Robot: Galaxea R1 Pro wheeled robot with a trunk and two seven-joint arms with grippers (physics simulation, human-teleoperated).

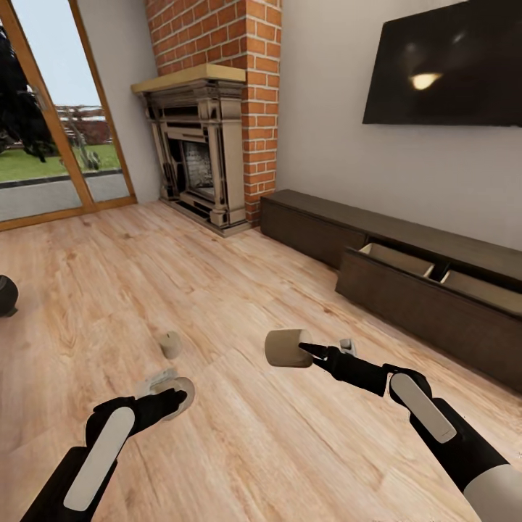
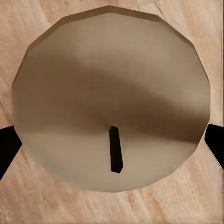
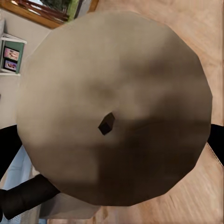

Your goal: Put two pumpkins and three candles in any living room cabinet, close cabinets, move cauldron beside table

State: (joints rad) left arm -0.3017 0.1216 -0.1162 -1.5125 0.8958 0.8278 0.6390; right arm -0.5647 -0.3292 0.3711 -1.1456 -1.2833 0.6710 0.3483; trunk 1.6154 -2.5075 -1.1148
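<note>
1. At the far left, a dark round object [image 1: 6,295] stands on the floor [image 1: 217,449]; probably the cauldron, but I cannot tell for sure.
2. My left hand [image 1: 176,395] is pressed around a candle [image 1: 180,391] low over the floor.
3. A third candle [image 1: 171,344] lies loose just beyond it.
4. My right hand [image 1: 304,350] pinches another candle [image 1: 286,348] in the air.
5. The candles look stiff, light and smooth; I judge a grip across the round side is safest.
6. At right, the cabinet [image 1: 406,290] has a drawer [image 1: 397,259] open.
</note>
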